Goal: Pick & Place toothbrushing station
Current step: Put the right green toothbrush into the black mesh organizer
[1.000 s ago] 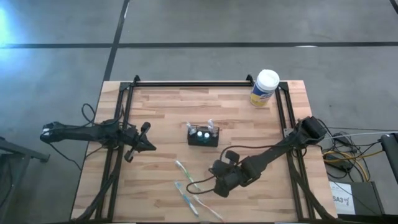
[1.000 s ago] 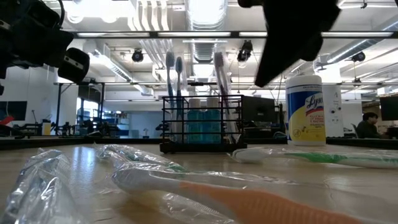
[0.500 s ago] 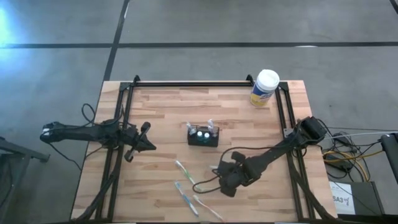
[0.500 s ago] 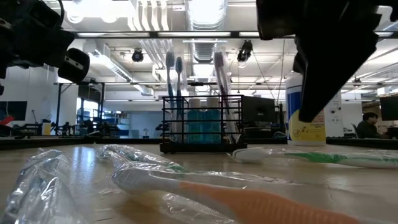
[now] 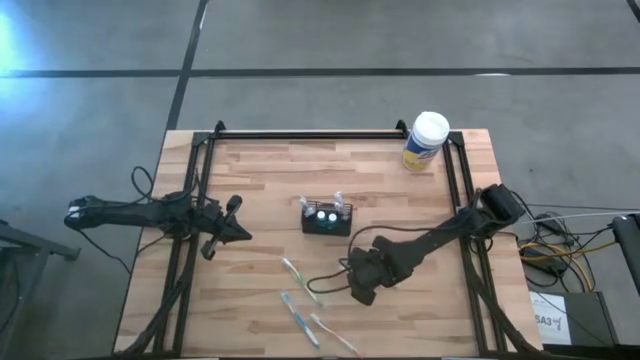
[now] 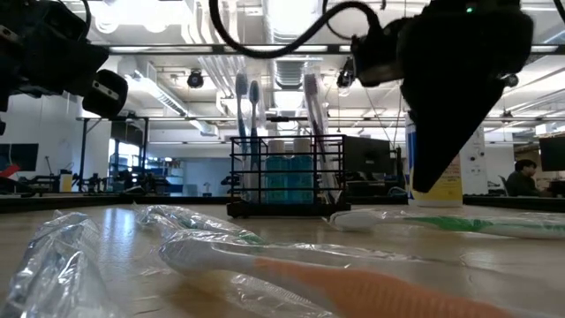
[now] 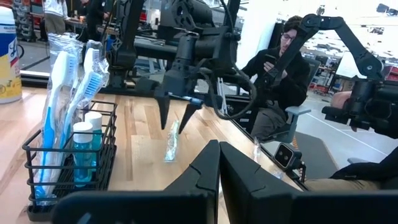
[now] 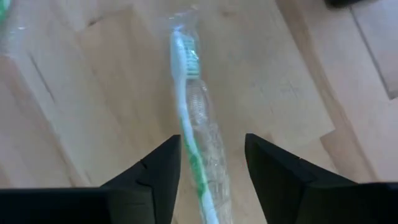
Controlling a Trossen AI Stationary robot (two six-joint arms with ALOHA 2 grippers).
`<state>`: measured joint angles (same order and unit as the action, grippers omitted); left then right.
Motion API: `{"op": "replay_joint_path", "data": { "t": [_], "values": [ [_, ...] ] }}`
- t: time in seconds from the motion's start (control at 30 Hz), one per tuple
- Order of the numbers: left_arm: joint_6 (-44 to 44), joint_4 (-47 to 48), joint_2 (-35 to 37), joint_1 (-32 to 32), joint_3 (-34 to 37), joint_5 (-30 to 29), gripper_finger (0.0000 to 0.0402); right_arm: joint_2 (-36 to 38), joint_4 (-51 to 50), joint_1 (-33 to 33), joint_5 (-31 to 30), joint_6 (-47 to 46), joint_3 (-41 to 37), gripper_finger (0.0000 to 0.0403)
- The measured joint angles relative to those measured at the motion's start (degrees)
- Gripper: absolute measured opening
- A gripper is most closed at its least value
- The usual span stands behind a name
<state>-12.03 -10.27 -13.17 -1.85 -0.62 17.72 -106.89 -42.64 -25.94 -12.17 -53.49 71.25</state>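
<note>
there, right gripper (image 8: 210, 163) agape astride toothbrush (image 8: 188, 106)

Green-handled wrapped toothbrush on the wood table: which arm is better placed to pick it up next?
Right. The right gripper hangs open directly over the green-handled wrapped toothbrush, fingers astride it; the left gripper waits shut near the table's left side.

Four wrapped toothbrushes (image 5: 297, 276) lie loose on the surface (image 5: 270, 170), plus one mesh basket (image 5: 327, 219), one yellow canister (image 5: 425, 141), and two arms; the basket holds perhaps three brushes.
</note>
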Motion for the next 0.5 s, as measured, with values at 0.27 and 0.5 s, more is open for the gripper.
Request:
{"op": "replay_joint_path", "data": {
  "t": [0.27,0.5],
  "values": [
    [-0.35,0.16,0.02,0.00,0.00,0.04,0.0014,-0.09,6.21,0.62,3.89,0.84,-3.58,0.0175],
    [-0.26,0.16,0.02,0.00,0.00,0.11,0.0014,-0.09,7.29,0.67,3.82,-0.13,-6.23,0.0165]
  ]
}}
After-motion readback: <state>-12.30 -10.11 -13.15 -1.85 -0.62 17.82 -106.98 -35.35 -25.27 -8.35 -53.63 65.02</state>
